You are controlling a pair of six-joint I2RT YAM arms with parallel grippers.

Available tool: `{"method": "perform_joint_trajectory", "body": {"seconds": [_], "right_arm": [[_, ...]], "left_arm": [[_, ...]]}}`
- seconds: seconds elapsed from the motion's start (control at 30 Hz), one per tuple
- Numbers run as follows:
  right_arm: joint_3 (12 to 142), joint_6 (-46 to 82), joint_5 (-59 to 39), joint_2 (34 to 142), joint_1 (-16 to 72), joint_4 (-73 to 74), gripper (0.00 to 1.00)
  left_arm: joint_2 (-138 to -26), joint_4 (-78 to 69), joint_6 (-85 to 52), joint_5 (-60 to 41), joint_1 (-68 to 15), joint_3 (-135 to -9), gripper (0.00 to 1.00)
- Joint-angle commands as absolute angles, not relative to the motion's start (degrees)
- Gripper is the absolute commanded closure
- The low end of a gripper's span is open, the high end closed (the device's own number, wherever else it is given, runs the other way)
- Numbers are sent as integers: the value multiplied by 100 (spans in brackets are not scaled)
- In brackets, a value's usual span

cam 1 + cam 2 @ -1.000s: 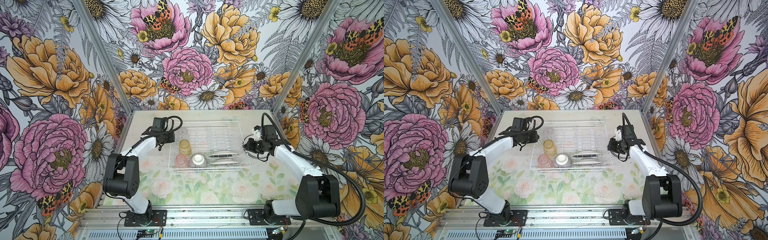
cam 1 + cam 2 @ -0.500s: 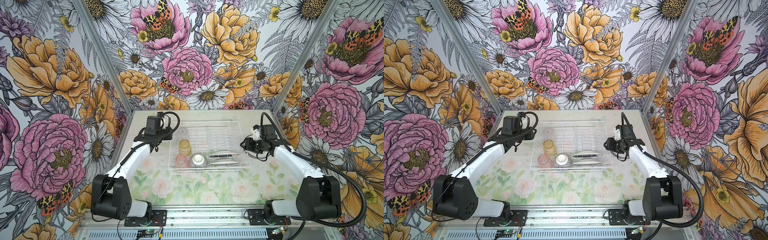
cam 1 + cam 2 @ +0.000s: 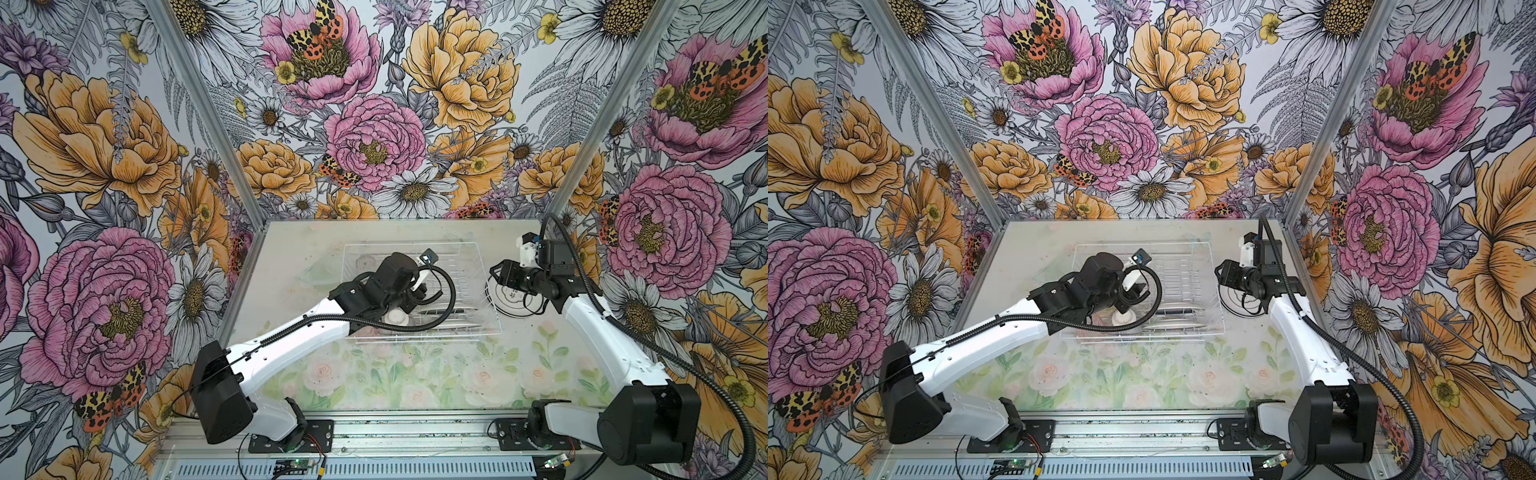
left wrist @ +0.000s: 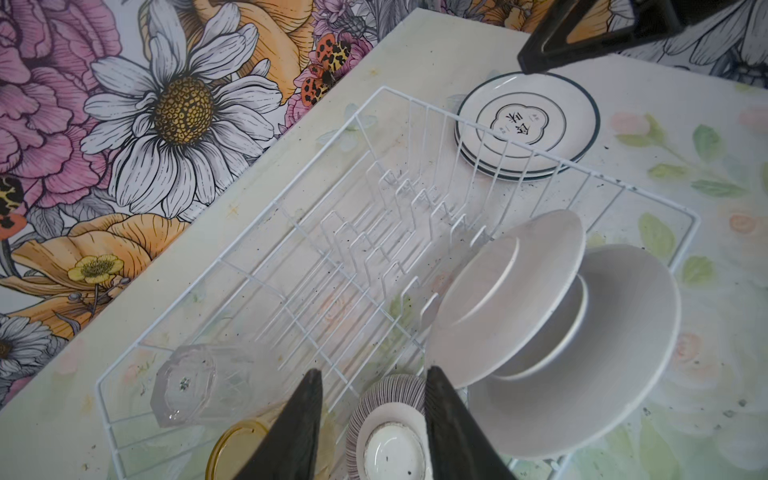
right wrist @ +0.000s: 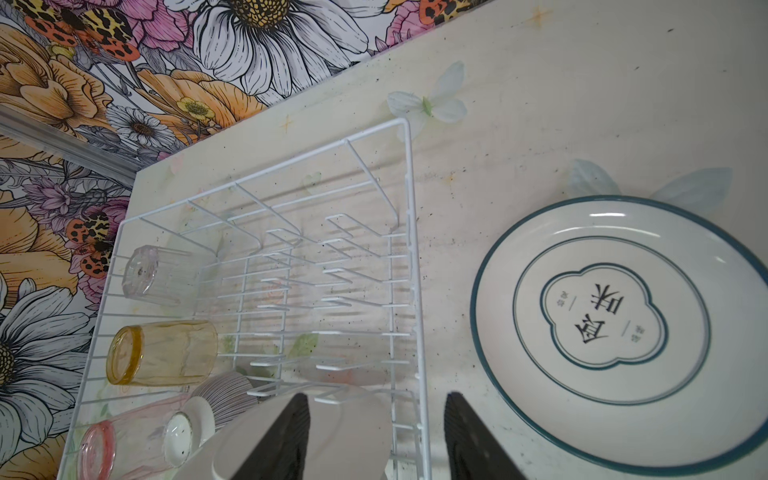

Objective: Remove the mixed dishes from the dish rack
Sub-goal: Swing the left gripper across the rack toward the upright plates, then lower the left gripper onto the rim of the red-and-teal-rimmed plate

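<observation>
Dish rack [image 3: 461, 274] of white wire sits mid-worktop [image 3: 291, 257] in both top views, and its prong row [image 4: 399, 216] runs through the middle. Read the rack as a clock face from above. Along the 9 o'clock end sit a clear tumbler [image 5: 145, 276], an amber tumbler [image 5: 162, 353] and a pink tumbler [image 5: 124, 440], in that order from 11 round to 7 o'clock. Just beside the pink one, near 6 o'clock, a purple-striped bowl [image 4: 382, 395] lies with its white foot facing up. Two white plates [image 4: 507, 291] lean in the prongs at about 5 o'clock, undersides showing, one overlapping the other. Outside the rack at 3 o'clock, a stack of dark-rimmed plates [image 5: 602, 332] lies flat on the worktop, just beside the wire wall. The top one bears printed characters.

Left pincer [image 4: 374, 372] hangs over the bowl with jaws partly apart, closed on nothing. Whether a finger touches the bowl I cannot tell. Right pincer [image 5: 379, 395] hovers above the rack's 3 o'clock wall, jaws well apart and empty. One finger is over a racked plate, the other over bare worktop.
</observation>
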State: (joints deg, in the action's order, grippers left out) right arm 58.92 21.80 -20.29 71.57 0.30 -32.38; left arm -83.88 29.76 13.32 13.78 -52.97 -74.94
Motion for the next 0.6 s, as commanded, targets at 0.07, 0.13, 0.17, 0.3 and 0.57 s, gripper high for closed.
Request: {"method": "perform_joint_trajectory", "body": {"seconds": [0.07, 0.13, 0.17, 0.3, 0.57], "right_arm": [[5912, 2162, -2101, 6795, 16, -3199, 45], [5881, 2158, -2102, 6711, 13, -3199, 46], [5869, 2151, -2101, 6677, 11, -3199, 46], [5845, 2145, -2118, 6619, 8, -3199, 45], [5832, 2145, -2133, 6635, 3, -3191, 46]], "left_arm": [[-9055, 3568, 1931, 1270, -5462, -8130, 56], [-9224, 3674, 1975, 1069, -5514, -8296, 56], [-9283, 3722, 1999, 965, -5543, -8375, 56], [-9457, 3943, 2027, 649, -5650, -8618, 55], [-9724, 4349, 2101, 465, -5891, -8941, 55]]}}
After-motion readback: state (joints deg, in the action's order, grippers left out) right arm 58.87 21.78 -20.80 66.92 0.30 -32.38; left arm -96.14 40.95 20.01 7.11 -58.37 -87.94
